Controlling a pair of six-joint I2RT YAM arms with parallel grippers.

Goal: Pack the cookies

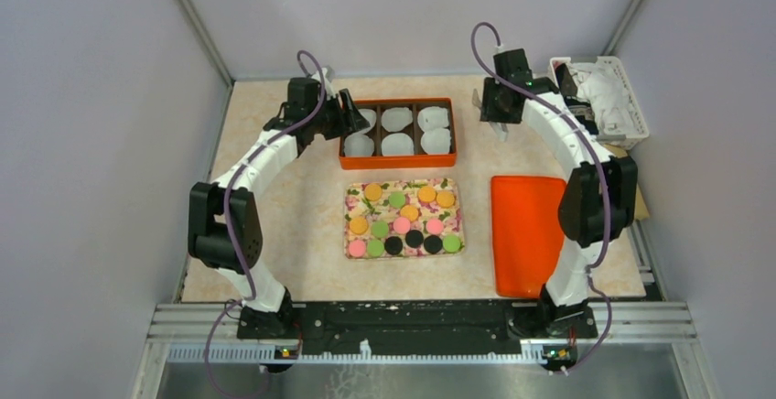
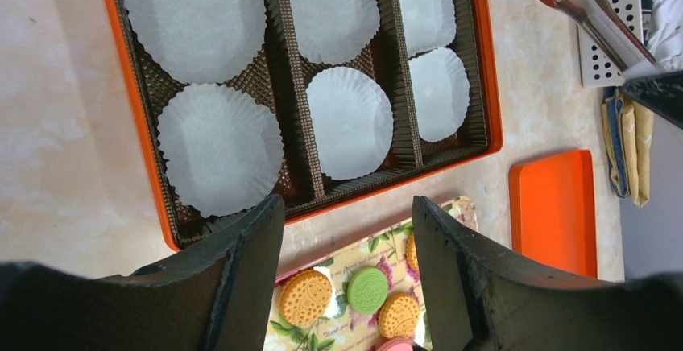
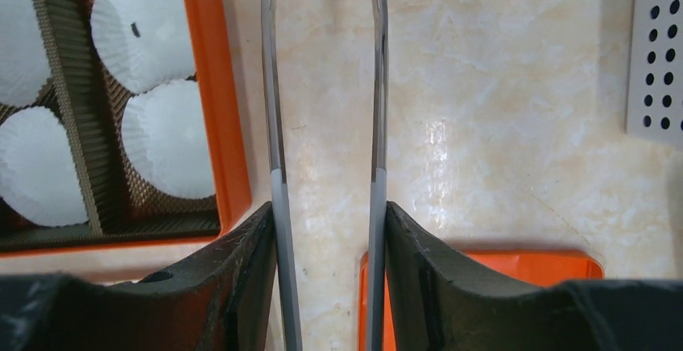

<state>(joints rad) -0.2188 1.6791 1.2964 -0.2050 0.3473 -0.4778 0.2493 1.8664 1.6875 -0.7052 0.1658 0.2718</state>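
Right hand (image 3: 329, 230) pinching metal tongs (image 3: 275, 125), blades parted, just off the right end of the orange box (image 1: 398, 161); left hand (image 2: 346, 230) spread and empty at the box's left end. The cookies (image 1: 401, 224) lie on the floral tray (image 1: 403, 185), base-ward of both hands and between them, probably slightly nearer the left.

Light is bright, even and from overhead. The top view is sharp throughout. Shadows under my arms on the surface (image 1: 311, 207) are soft and faint.

Right wrist view: there is a pale glare patch on the surface beside the tongs (image 3: 377, 85), and their metal shows a dull sheen. The fingers (image 3: 233, 286) of my right claw (image 3: 330, 210) are dark and slightly soft near the lens.

Left wrist view: my left claw (image 2: 346, 202) is equally dark. The paper cups (image 2: 193, 13) keep their pleat detail. The cloth (image 2: 664, 5) in the corner is nearly blown out.
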